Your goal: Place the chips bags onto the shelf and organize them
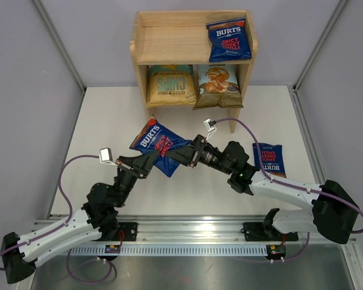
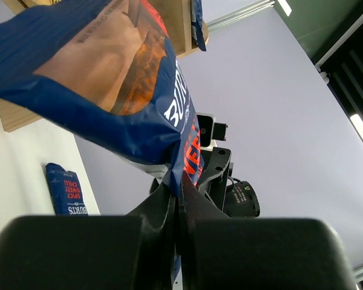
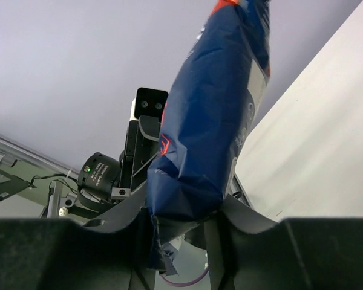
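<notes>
Your left gripper pinches the seam of a crinkly dark-blue "BURTS" bag; your right gripper clamps its other end, mid-bench. A second Burts bag, "SPICY SWEET CHILLI", lies flat near the right edge. Far edge, wooden shelf: third Burts bag above; yellow bag, brown bag below.

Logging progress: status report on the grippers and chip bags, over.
Left gripper, right gripper both shut on one blue bag, midair. Three bags on shelf; fifth bag on table. Nothing blocking shelf.
</notes>
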